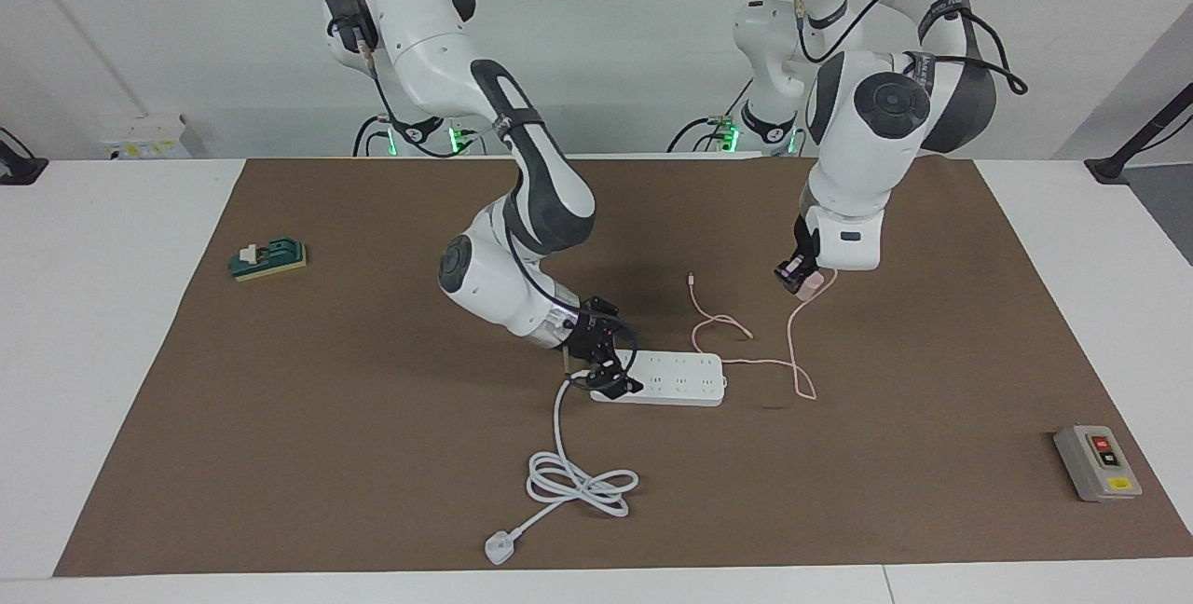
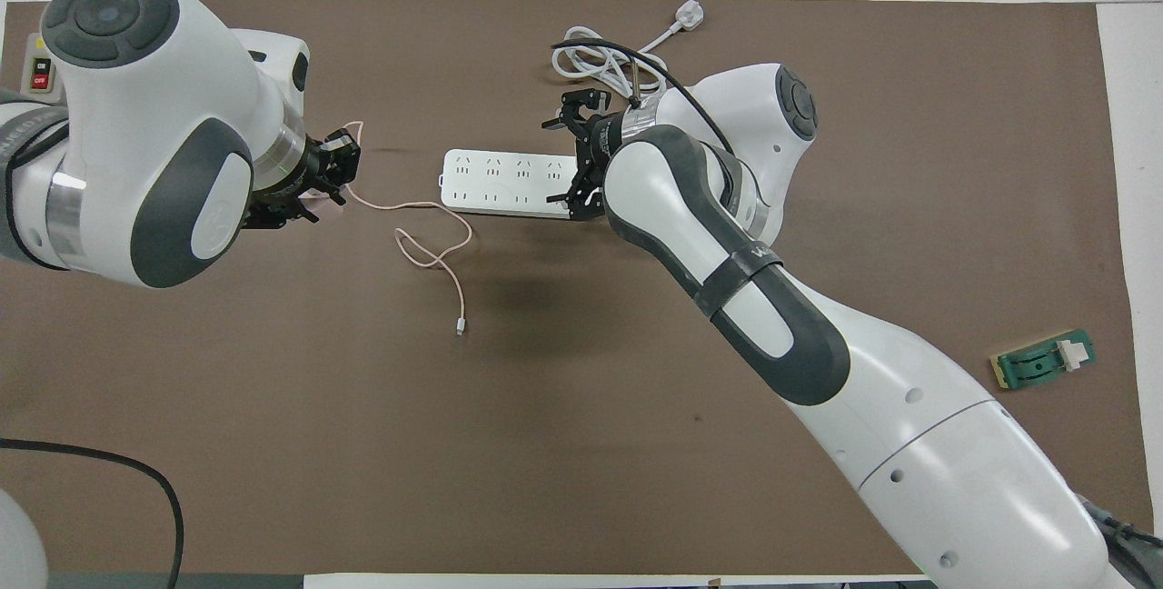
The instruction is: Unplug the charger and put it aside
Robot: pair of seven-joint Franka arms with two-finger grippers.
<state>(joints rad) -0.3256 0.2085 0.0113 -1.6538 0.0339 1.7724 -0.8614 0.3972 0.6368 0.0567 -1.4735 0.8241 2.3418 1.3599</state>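
A: Which step is in hand?

B: The unplugging looks done. The charger (image 1: pixel 809 281), a small pale-pink cube, is clamped in the fingertips of the left gripper (image 1: pixel 800 279) and is held up in the air, over bare brown mat toward the left arm's end of the table, well apart from the power strip (image 1: pixel 673 378). Its thin pink cable (image 1: pixel 792 343) hangs from it and trails down onto the mat beside the strip, the loose end lying nearer to the robots.

A: And the right gripper (image 1: pixel 610 371)?

B: It is rising away above the corded end of the strip. Its fingers are spread open.

A: What is called for next?

B: A lowering, it is judged, onto free mat clear of the strip, then a release (the limp cable will drag along and should not be caught on the strip's corner).

A: Materials and shapes?

B: The strip is a long, flat bar of hard white plastic, rounded at the corners, with rows of sockets on top. A thick white cord (image 1: pixel 570 478) is coiled in loose loops, ended by a flat white plug (image 1: pixel 500 548). The mat (image 1: pixel 308 418) is matte brown and smooth. A grey switch box (image 1: pixel 1097 462) and a small green block (image 1: pixel 268 259) are left on the table's two ends.
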